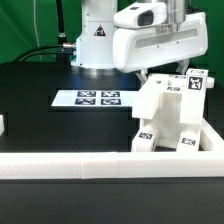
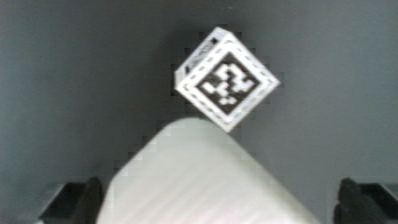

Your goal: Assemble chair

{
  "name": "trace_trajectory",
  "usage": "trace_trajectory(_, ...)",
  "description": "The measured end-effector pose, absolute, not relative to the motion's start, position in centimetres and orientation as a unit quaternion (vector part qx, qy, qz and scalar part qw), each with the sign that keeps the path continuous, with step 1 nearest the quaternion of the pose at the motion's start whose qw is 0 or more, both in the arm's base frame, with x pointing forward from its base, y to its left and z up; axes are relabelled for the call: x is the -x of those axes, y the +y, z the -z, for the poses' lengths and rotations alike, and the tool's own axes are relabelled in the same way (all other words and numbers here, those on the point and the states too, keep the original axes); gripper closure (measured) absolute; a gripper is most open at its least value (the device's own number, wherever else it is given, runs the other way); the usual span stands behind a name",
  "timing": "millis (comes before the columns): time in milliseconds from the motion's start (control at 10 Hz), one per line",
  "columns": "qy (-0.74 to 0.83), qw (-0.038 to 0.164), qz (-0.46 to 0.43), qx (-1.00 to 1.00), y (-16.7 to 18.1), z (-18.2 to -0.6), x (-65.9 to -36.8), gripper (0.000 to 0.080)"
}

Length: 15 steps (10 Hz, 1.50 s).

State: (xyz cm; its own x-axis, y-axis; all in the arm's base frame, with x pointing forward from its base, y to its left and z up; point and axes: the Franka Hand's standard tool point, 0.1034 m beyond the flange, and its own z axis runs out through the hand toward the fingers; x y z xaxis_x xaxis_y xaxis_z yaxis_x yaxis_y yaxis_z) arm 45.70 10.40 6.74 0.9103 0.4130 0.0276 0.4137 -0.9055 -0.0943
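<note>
The chair (image 1: 172, 118) is a cluster of white blocky pieces with black-and-white tags, standing at the exterior view's right against the front rail. A tagged post (image 1: 197, 82) rises at its far right. My gripper (image 1: 150, 77) hangs just above the chair's upper left part. In the wrist view a broad white ridged piece (image 2: 199, 170) fills the space between my two dark fingertips (image 2: 71, 203), with a gap showing at each side. My gripper (image 2: 217, 206) is open, straddling it. Beyond it a white piece with a square tag (image 2: 230, 80) stands cornerwise.
The marker board (image 1: 98, 98) lies flat on the black table at the middle. A long low white border rail (image 1: 90, 165) runs along the front. A small white piece (image 1: 2, 125) shows at the exterior view's left edge. The robot's base (image 1: 95, 45) stands behind.
</note>
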Motion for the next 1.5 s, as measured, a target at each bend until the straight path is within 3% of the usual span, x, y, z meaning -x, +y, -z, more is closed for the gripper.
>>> trace_trajectory(500,-0.176,0.064,-0.048,0.981,12.0,-6.6,-46.0,0.0150)
trace_trajectory(1000,-0.171,0.063,-0.053,0.982,12.0,-6.6,-45.8,0.0150)
trace_trajectory(1200,-0.169,0.067,-0.057,0.982,10.7,-8.6,-43.5,0.0150)
trace_trajectory(1500,-0.189,0.070,-0.058,0.978,9.3,-9.3,-40.4,0.0150)
